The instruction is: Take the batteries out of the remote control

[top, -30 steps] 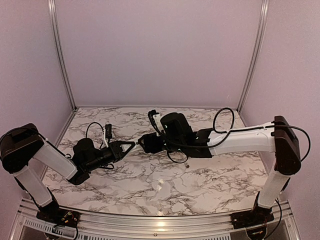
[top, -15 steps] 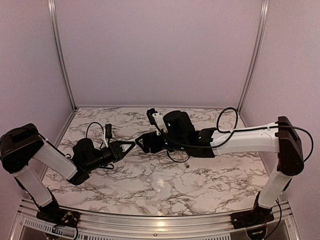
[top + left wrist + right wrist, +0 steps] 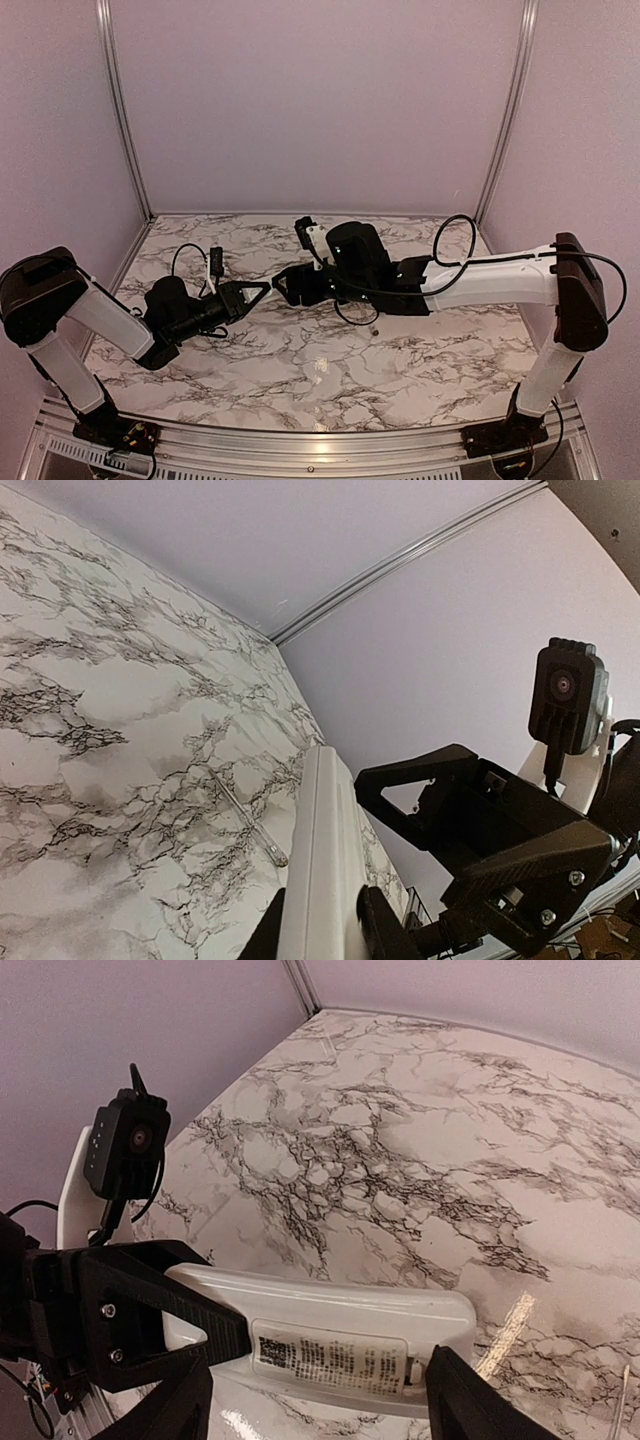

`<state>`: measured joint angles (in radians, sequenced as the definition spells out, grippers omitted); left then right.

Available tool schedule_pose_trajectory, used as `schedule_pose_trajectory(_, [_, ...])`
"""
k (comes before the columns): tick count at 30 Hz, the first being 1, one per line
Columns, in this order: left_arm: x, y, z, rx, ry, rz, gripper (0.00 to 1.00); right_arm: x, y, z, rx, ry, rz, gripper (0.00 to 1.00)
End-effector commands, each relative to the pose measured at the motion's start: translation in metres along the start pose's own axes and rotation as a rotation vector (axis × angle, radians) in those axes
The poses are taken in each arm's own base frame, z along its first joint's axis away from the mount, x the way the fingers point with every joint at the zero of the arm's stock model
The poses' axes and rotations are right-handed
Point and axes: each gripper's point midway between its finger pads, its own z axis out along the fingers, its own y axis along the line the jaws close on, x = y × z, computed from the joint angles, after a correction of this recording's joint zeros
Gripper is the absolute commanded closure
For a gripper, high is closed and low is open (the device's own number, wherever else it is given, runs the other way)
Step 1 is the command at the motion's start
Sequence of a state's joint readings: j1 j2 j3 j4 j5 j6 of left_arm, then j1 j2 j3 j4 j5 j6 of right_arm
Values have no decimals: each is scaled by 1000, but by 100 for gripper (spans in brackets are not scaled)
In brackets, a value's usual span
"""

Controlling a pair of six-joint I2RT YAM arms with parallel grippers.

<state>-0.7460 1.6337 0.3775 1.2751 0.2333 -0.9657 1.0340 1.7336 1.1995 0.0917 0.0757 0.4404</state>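
**A:** What does the overhead view hide?

**B:** There the left gripper [image 3: 258, 291] and right gripper [image 3: 285, 285] meet left of the middle of the marble-patterned counter [image 3: 330, 380], and they cover what is between them. The right wrist view shows it: a slim white rectangular remote control [image 3: 350, 1305], with its printed-label face toward that camera. The left gripper's narrow jaws are clamped on one end.

**A:** And the right gripper?

**B:** Its jaws are spread wide, one finger near the remote control's free end and the other toward its held end. I cannot tell whether they touch it.

**A:** Anything nearby?

**B:** In the left wrist view a thin grey pen-like rod [image 3: 245, 820] lies on the counter beyond the remote control. No batteries are visible.

Marble-patterned table [image 3: 300, 385], thin rod [image 3: 250, 818] on it
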Motion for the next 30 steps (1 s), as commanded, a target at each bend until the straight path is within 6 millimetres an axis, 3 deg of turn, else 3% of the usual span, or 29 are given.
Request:
schedule_pose_trajectory(1, [-9,-19,-3,65,-27,15,100,-4,-2,-5,26,-5,-9,28])
schedule_pose_trajectory(15, [-9,-23,-3,80,-28,25,100,6,8,6,-38,19,1,27])
schedule_pose_trajectory(24, [-11,-27,-6,92,-36,29,100,8,-9,7,51,14,11,27])
schedule_pose_trajectory(30, [-11,-35,-9,131,-38,40,100,14,-4,13,-3,38,35,26])
